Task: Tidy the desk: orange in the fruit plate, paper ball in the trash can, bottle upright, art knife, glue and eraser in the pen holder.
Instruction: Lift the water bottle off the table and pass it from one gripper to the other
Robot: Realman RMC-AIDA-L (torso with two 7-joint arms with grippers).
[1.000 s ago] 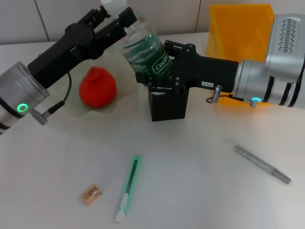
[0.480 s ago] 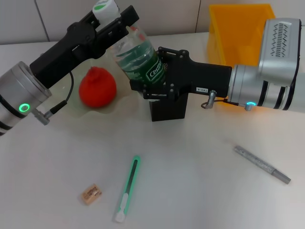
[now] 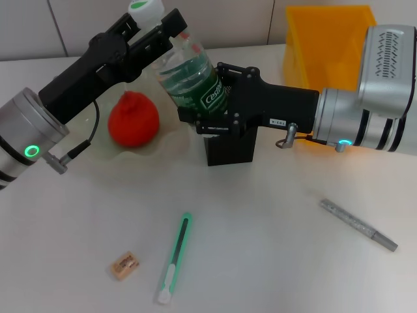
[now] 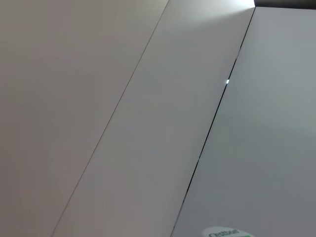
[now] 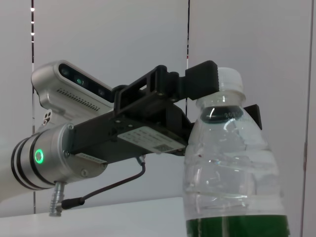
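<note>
Bottle [image 3: 192,81] clamped in both jaws, above pen holder [image 3: 229,147], orange [image 3: 133,120] beside.

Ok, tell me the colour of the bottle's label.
Green with white lettering; the bottle label shows best in the head view.

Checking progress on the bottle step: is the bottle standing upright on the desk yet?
No. The bottle is tilted and held up by the left hand at its neck and the right hand around its body.

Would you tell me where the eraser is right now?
In the head view, the eraser lies on the desk toward the robot's left, near edge, just left of the art knife.
</note>
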